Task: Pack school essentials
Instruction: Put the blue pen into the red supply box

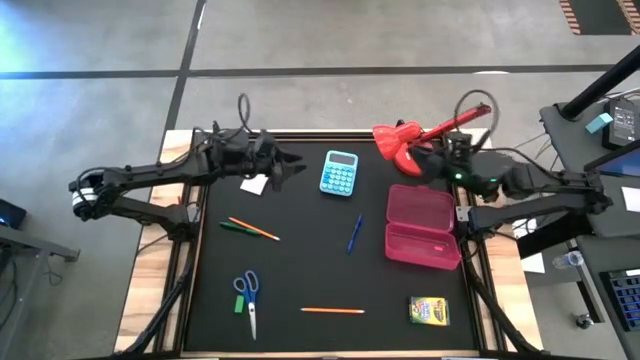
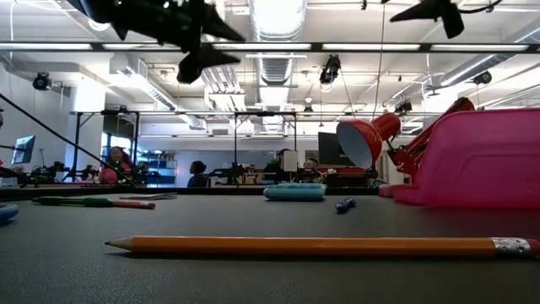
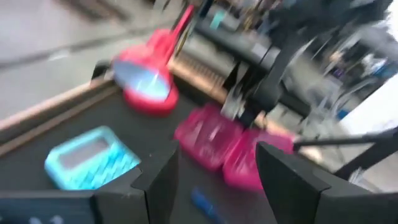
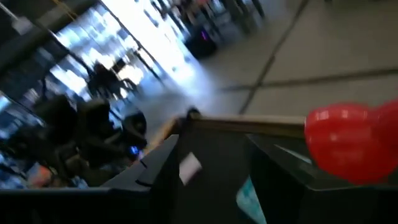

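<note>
While claws hover, pink case open

In the low view, the pink case is cut off by the right edge, and both arms are seen only as dark shapes cropped along the top. The left wrist view is smeared by blur: the blue pen is cropped at the bottom edge, and the calculator's keys cannot be made out. In the right wrist view, the red lamp is cut by the right edge, and the small white square is only a blurred patch.
</note>
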`<state>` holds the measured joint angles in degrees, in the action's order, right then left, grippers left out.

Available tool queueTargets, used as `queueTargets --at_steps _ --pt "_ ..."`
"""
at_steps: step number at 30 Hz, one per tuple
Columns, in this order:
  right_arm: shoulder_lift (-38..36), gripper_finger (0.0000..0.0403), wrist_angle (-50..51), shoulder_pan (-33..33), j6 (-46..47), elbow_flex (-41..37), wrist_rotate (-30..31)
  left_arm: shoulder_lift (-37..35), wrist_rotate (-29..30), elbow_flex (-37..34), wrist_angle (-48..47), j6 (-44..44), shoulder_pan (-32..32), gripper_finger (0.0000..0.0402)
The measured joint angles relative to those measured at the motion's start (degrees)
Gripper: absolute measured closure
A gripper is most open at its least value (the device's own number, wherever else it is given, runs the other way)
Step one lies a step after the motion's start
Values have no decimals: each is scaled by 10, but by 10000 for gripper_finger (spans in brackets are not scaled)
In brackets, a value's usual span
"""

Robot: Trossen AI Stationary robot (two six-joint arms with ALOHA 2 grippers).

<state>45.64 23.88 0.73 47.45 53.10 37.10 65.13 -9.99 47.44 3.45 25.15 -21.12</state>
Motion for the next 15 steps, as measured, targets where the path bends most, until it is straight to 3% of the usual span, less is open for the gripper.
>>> queueTargets --at_steps 7,15 --pt "120 225 58 0 32 57 -35 14 3 0 -139 1 0 208" --pt "238 223 173 1 101 141 -81 37 46 0 -328 1 1 208"
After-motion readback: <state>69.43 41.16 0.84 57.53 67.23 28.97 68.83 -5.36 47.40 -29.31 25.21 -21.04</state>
